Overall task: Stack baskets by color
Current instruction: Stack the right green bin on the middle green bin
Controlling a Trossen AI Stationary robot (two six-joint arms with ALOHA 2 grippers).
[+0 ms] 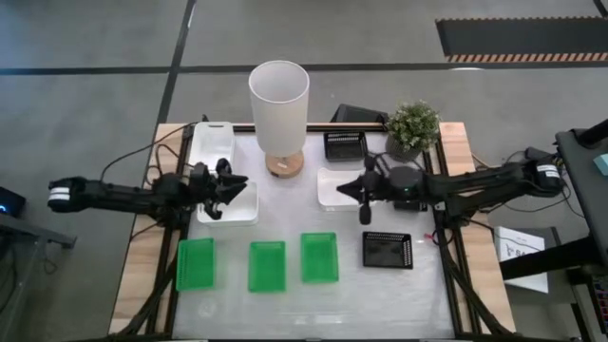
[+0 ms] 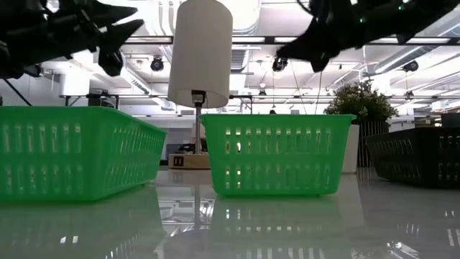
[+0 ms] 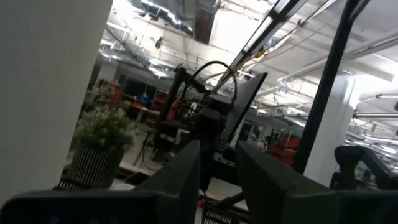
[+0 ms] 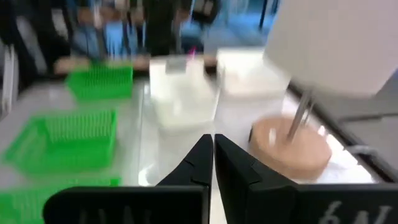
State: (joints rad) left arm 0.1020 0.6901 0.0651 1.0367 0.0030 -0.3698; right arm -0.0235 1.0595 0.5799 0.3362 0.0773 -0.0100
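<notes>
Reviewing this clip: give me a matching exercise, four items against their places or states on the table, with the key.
Items:
1. green baskets
2. lamp
3. plant
4. right gripper

Places or states:
A. far right corner of the table
B. row of three along the near edge
C. shut, over a white basket
D. far middle, on a round wooden base

Pairs: 1-B, 2-D, 3-A, 4-C

Open-plan lab — exposed ceiling ducts (image 3: 205, 15)
</notes>
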